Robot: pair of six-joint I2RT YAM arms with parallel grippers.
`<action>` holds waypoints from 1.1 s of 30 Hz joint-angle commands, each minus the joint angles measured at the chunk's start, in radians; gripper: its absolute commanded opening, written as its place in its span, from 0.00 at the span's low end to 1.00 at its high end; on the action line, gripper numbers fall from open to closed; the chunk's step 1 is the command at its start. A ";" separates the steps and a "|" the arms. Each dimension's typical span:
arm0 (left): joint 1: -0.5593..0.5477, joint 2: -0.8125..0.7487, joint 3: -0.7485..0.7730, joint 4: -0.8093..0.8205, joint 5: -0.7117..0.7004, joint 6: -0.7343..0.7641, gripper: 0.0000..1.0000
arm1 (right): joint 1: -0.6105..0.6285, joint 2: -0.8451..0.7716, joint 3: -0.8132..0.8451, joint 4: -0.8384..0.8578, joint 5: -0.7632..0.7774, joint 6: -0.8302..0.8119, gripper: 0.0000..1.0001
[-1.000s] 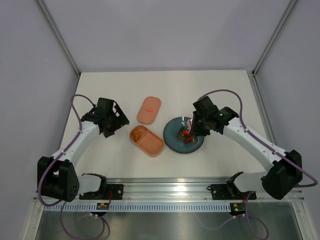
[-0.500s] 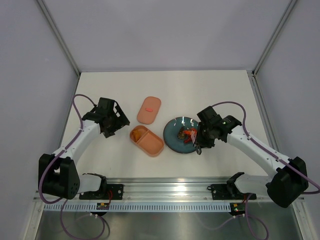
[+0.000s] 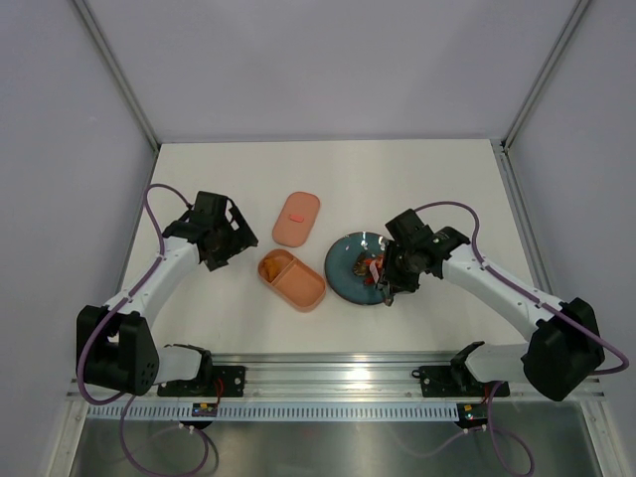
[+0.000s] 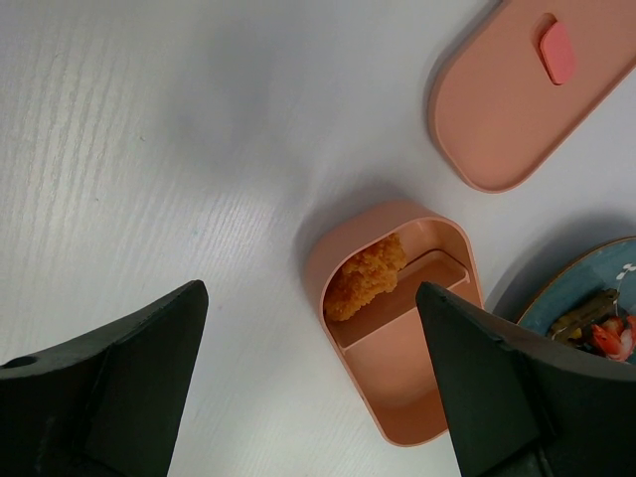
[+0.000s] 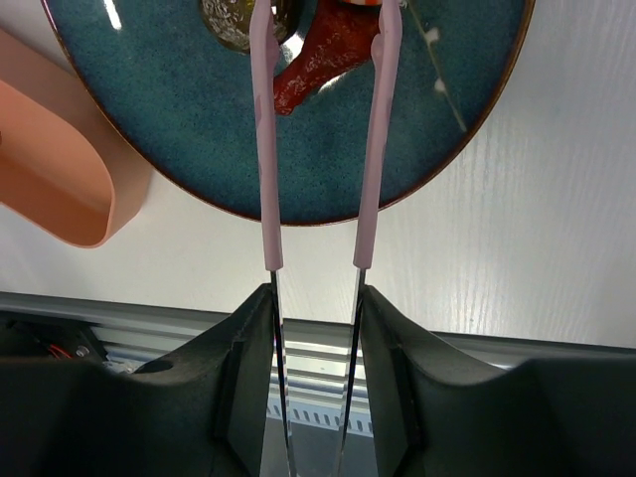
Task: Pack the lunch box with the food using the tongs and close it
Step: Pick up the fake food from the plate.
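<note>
The salmon-pink lunch box (image 3: 291, 279) lies open, with one orange piece of food (image 4: 365, 278) in its far compartment (image 4: 397, 338). Its lid (image 3: 296, 219) rests flat behind it. My right gripper (image 3: 396, 274) is partly open around the tongs (image 5: 263, 149) at their thin metal arms. The pinkish ends are spread apart over the teal plate (image 5: 397, 129), either side of a red piece (image 5: 318, 55), with a dark brown piece (image 5: 234, 25) beside the left end. My left gripper (image 4: 313, 388) hangs open and empty over the table, left of the box.
The teal plate (image 3: 343, 283) sits right of the lunch box, almost touching it. A metal rail (image 3: 338, 373) runs along the near table edge. Grey walls close the table on three sides.
My right gripper has drawn back to the plate's near side, and the tongs' arms have spread wider. The left arm has barely moved.
</note>
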 commanded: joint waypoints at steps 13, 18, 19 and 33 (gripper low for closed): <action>-0.001 0.000 0.021 0.030 0.002 0.013 0.90 | -0.004 -0.006 -0.002 -0.010 0.038 0.019 0.45; -0.001 -0.003 0.021 0.030 0.002 0.013 0.90 | -0.004 0.000 -0.020 0.014 0.012 0.031 0.45; -0.001 -0.003 0.021 0.030 0.000 0.013 0.90 | -0.004 0.004 -0.025 0.017 0.008 0.031 0.45; -0.001 0.000 0.016 0.032 0.003 0.012 0.90 | 0.046 0.092 -0.015 0.077 -0.014 0.024 0.47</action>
